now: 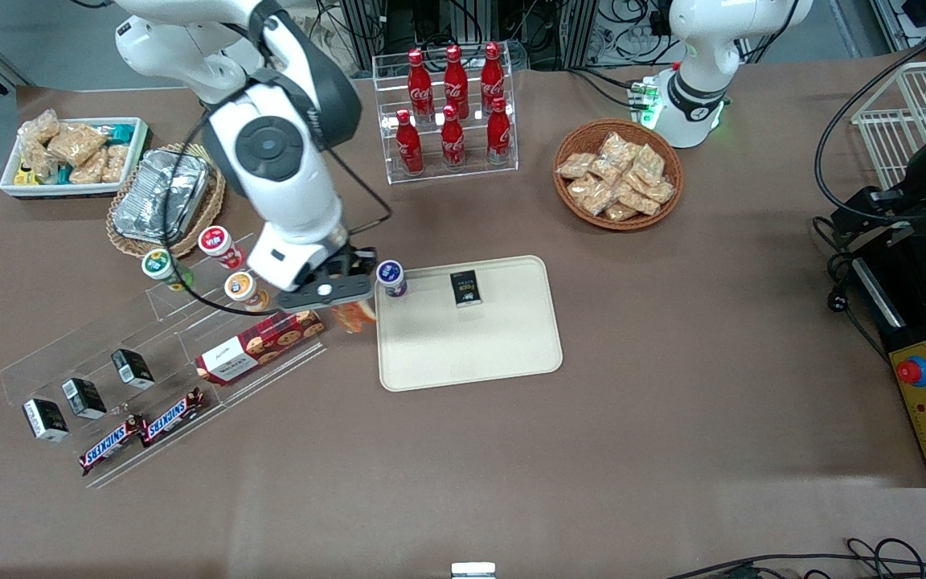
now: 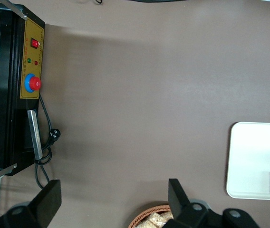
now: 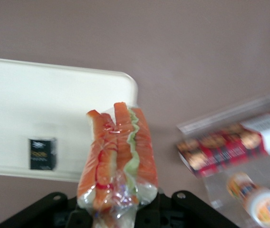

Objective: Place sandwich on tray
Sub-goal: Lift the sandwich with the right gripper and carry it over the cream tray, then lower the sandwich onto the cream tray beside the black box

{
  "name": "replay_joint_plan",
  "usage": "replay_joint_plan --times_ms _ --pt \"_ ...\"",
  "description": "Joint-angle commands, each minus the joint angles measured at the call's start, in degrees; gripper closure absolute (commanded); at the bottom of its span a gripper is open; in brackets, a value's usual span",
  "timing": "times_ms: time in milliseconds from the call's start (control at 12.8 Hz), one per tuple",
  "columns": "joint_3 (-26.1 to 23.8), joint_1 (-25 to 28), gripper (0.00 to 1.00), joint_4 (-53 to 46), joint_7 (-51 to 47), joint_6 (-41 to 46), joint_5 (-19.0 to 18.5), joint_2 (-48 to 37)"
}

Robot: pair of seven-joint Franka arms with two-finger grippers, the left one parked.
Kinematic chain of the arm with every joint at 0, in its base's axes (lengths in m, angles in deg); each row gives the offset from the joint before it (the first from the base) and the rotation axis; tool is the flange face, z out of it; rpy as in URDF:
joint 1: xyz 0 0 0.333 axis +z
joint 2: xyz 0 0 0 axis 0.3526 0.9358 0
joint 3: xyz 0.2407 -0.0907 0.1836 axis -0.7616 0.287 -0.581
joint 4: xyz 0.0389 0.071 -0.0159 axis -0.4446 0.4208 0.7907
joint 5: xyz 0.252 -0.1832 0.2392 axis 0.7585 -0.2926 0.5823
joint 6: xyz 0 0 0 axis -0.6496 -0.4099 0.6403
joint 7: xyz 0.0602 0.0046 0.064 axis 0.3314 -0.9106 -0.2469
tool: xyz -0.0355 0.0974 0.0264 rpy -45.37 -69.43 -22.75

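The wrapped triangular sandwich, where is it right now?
The clear-wrapped sandwich hangs held in the gripper, off the table, between the beige plastic tray's edge and the red cookie box.

The sandwich [image 1: 353,315] [image 3: 118,161] — a clear-wrapped wedge showing orange-red and green filling — hangs in the gripper [image 1: 333,301], left of centre in the front view, just off the tray's edge. The tray [image 1: 495,354] [image 3: 40,104] [image 2: 254,156], beige, flat and round-cornered, lies at mid-frame on the brown table — a small black packet and a purple-lidded cup on it.
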Motion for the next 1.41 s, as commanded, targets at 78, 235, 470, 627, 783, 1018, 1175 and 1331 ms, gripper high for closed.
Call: replay_joint_plan --times_ms 78,235,470,627,783,1018,1175,1331 --pt "0.53 5.77 1.00 -2.44 10.60 -9.43 -0.61 5.34" --pt "0.61 7.70 1.00 -2.44 20.00 -13.56 -0.78 7.36" --pt "0.53 8.40 1.00 -2.44 27.51 -21.38 -0.43 12.37" --pt "0.70 10.51 1.00 -2.44 28.21 -25.52 -1.04 15.01" --pt "0.70 10.60 1.00 -2.44 33.98 -29.30 -1.49 17.74" --pt "0.88 10.34 1.00 -3.23 45.59 -29.76 -4.55 19.24" --pt "1.23 9.91 1.00 -4.02 46.15 -30.45 -6.74 20.29" --pt "1.58 8.07 1.00 -5.69 46.41 -34.30 -13.24 23.53"
